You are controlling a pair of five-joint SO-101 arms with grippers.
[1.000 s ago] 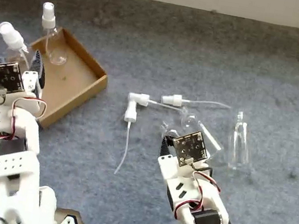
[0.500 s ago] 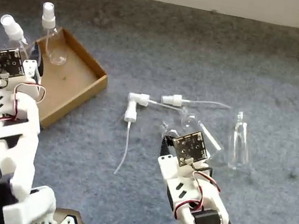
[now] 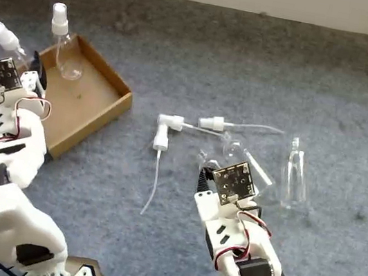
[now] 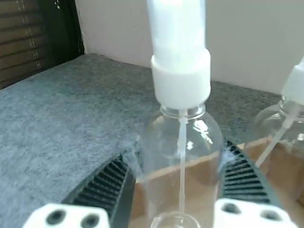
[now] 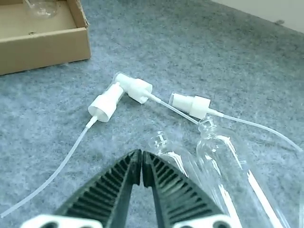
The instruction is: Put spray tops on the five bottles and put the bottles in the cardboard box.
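High view, left gripper [image 3: 26, 64] clamping capped bottle [image 3: 4, 37], just inside cardboard box [image 3: 92, 123]

White blocky left arm [image 3: 17, 150] and right arm [image 3: 217, 217], red, black, white cables looping, and the right gripper [image 5: 141, 159] black, ribbed

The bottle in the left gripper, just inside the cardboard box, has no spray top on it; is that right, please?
Not quite: the bottle in the left gripper already carries a white spray top, as the left wrist view shows. It is just inside the cardboard box.
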